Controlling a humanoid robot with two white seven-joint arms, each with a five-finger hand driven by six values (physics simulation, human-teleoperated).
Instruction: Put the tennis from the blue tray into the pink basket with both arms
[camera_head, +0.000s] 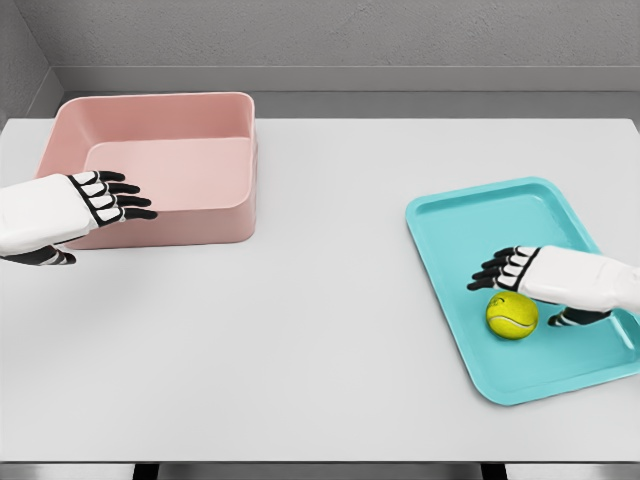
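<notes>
Where forearm overlaps, tray (470, 215) floor hidden.

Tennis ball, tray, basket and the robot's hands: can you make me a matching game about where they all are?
Things:
1. tennis ball
2. blue tray
3. pink basket
4. left hand

Places:
A. far left part of the table
B. hovering in front of the basket
C. lying in the tray, just under the right hand
D. right part of the table

Pairs: 1-C, 2-D, 3-A, 4-B
</notes>
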